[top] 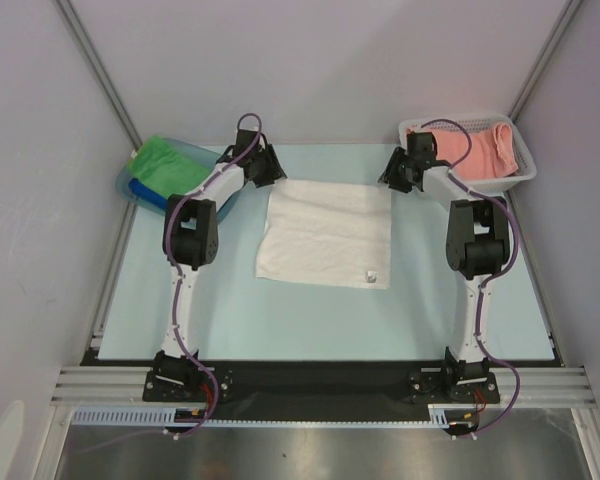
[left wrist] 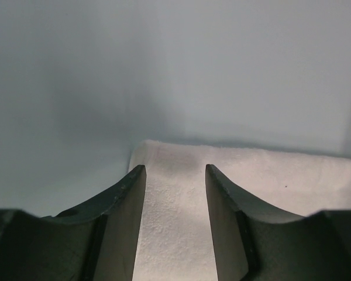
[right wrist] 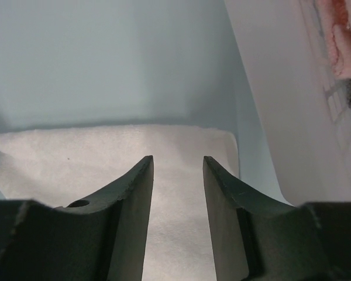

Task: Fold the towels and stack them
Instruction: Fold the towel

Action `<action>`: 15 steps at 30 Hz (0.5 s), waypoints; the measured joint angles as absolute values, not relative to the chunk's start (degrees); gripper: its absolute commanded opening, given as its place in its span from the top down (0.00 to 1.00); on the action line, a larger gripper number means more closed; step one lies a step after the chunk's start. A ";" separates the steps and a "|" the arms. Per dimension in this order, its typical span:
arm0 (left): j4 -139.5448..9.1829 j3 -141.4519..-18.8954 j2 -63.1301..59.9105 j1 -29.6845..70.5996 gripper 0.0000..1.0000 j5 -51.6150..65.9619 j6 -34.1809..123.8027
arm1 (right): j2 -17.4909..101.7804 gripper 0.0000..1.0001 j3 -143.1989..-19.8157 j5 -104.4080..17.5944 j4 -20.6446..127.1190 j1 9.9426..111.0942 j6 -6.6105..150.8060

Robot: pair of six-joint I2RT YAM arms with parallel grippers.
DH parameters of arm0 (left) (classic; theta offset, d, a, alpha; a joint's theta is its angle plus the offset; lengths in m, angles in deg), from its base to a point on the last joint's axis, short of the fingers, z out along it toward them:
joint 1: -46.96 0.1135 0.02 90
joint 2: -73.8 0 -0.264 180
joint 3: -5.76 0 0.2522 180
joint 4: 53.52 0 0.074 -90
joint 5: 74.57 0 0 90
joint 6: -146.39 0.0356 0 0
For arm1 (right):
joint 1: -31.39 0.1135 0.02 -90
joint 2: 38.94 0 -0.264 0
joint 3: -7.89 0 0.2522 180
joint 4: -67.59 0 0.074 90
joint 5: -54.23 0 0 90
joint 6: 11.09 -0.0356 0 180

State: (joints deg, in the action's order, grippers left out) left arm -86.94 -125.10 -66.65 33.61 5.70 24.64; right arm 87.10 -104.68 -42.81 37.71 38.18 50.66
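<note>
A white towel (top: 327,232) lies spread flat in the middle of the table, a small white tag near its front right corner. My left gripper (top: 270,168) is open and empty over its far left corner; the towel shows between its fingers in the left wrist view (left wrist: 175,205). My right gripper (top: 392,174) is open and empty over the far right corner, with the towel below it in the right wrist view (right wrist: 178,193). A salmon pink towel (top: 475,150) lies in the basket. A green towel (top: 165,165) lies on a blue one in the tray.
The white perforated basket (top: 525,165) stands at the far right corner, close behind my right gripper. The blue plastic tray (top: 130,190) stands at the far left, beside my left arm. The pale blue mat (top: 280,320) covers the table.
</note>
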 measured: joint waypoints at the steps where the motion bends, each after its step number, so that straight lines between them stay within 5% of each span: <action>1: -87.43 -125.43 -66.69 33.61 0.50 6.16 24.95 | 87.10 0.55 -104.68 -41.96 37.56 38.29 51.25; 15: -92.23 -125.78 -66.69 33.61 0.47 10.88 27.48 | 88.41 0.53 -108.07 -24.91 31.24 42.40 59.10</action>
